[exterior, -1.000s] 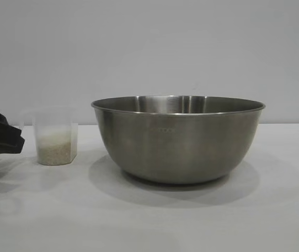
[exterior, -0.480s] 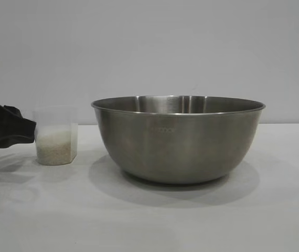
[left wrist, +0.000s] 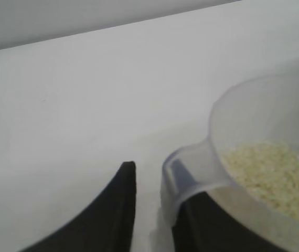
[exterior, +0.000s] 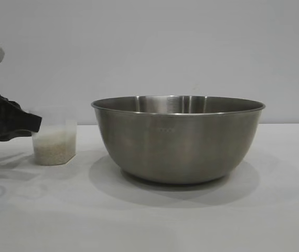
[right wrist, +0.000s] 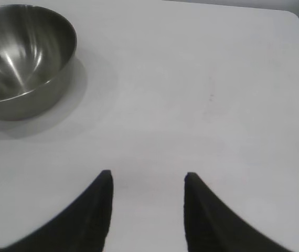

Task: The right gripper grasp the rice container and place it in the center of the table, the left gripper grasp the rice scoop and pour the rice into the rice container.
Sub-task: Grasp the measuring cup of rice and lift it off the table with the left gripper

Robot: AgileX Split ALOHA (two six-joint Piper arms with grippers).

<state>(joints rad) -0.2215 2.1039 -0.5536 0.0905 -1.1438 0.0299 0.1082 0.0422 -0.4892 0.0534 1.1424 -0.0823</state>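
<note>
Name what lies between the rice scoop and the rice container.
Only bare table: in the exterior view, rice scoop and rice container stand apart.

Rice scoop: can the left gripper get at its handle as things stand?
Probably yes. The left gripper is at the rice scoop, fingers either side of its handle, nothing in the way.

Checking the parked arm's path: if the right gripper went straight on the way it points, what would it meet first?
Most likely just the bare table. The right gripper has open jaws aimed down at white tabletop, and the rice container sits off to one side of that line.
</note>
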